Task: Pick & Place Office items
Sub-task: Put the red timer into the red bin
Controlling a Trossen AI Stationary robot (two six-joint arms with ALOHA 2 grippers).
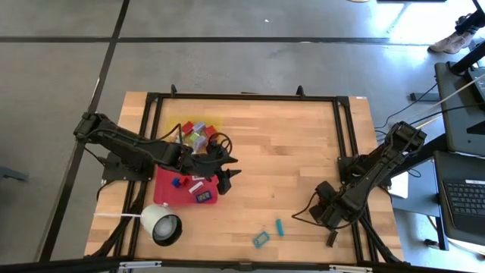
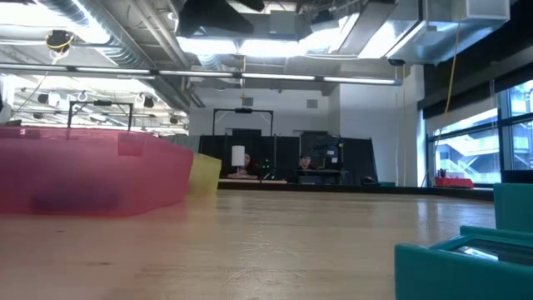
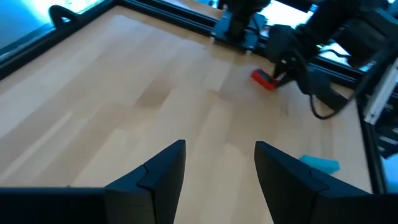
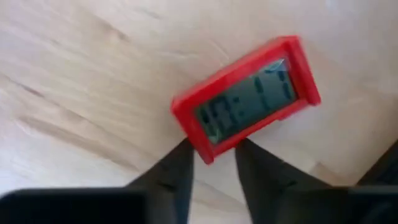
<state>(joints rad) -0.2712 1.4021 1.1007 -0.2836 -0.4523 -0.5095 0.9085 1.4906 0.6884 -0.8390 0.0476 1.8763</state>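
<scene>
On the wooden table point(image 1: 288, 152), the left gripper point(image 3: 217, 155) hangs open and empty beside the red tray point(image 1: 168, 196), and the right gripper point(image 4: 214, 149) pinches a corner of the red piece point(image 4: 249, 99) lying on the wood, its grey window's marks too blurry to read.

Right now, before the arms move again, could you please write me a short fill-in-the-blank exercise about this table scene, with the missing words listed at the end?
1. The small framed rectangular piece directly in front of the right gripper is coloured ____.
2. The flat red rectangular tray lies between the white round cup and the ____ tray.
3. Exactly ____ loose teal pieces lie on the bare wooden table between the arms.

Missing words: red; yellow; two
</scene>
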